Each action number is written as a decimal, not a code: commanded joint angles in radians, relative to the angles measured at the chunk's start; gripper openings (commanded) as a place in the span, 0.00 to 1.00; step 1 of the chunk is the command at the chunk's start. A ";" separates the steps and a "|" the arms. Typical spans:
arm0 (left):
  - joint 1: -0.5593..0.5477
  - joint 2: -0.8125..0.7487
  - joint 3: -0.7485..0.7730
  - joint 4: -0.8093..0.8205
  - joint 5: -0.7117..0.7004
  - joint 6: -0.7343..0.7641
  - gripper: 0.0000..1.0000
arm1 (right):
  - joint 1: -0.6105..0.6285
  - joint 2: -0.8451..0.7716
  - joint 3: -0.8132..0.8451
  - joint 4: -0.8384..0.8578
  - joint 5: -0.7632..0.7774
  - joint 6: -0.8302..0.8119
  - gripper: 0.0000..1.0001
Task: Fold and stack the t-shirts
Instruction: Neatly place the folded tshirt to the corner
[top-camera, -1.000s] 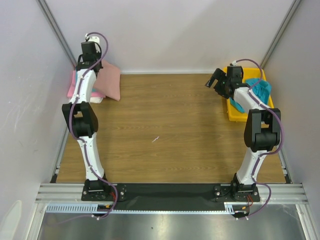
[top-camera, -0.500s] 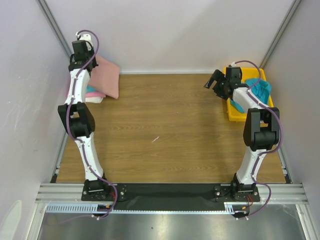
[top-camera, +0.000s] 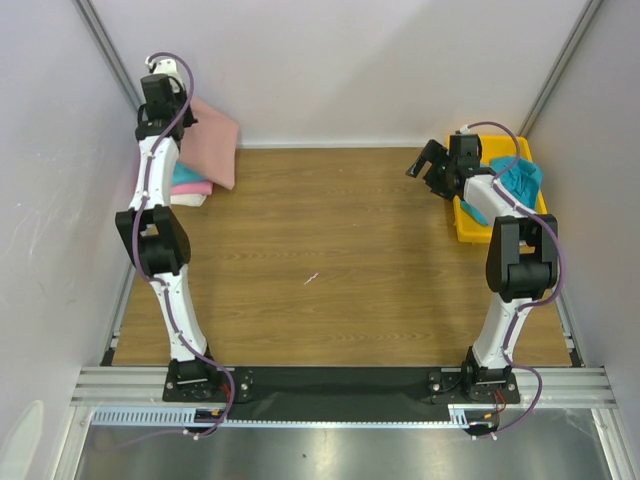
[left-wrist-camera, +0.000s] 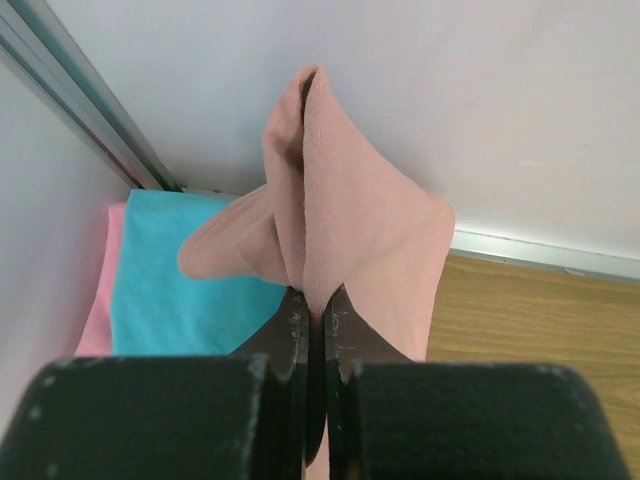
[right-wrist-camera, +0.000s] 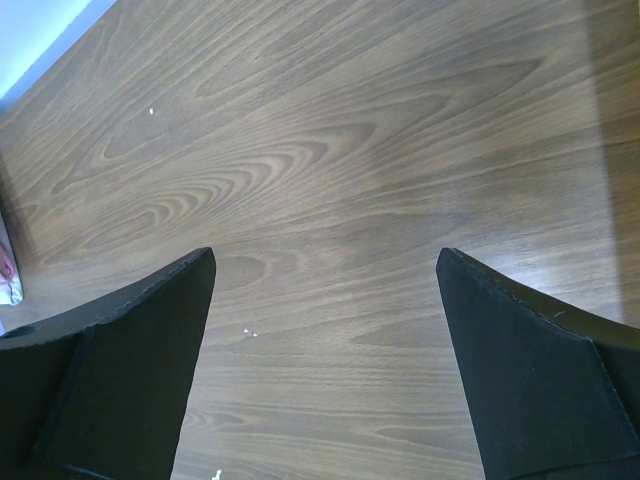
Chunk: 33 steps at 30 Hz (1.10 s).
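Left wrist view reveals left gripper (left-wrist-camera: 318, 305) jaws pinching the dusty-pink shirt (left-wrist-camera: 365, 225) near the corner wall; right gripper (right-wrist-camera: 325, 258) jaws gape over counter (right-wrist-camera: 330, 120).

Top view: bright, even, diffuse light from overhead; walls w/ faint lilac cast. Shadows on table (top-camera: 330, 250) soft & small, just by the arms. Pale sheen on metal strip (top-camera: 330, 450) at bottom, lower left. Left wrist view: left claw (left-wrist-camera: 318, 302) near lens, dark & blurred; dusty-pink t-shirt (left-wrist-camera: 350, 200) weave sharp. Right wrist view: wood grain crisp, darker shade band along right edge; right claw (right-wrist-camera: 325, 262) black, little detail.
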<state>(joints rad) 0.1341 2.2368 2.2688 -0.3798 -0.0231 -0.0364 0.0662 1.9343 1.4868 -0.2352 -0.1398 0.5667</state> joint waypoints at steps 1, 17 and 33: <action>0.019 -0.077 0.066 0.094 -0.024 0.000 0.00 | 0.004 0.003 0.030 -0.003 0.003 0.002 0.98; 0.081 -0.052 0.101 0.133 0.014 -0.002 0.00 | 0.011 0.034 0.056 -0.009 -0.011 0.007 0.98; 0.147 0.096 0.064 0.068 -0.047 0.064 0.00 | 0.021 0.057 0.092 -0.056 0.005 -0.005 0.99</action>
<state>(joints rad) 0.2466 2.2917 2.3020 -0.3386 -0.0494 -0.0170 0.0776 1.9770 1.5211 -0.2852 -0.1402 0.5678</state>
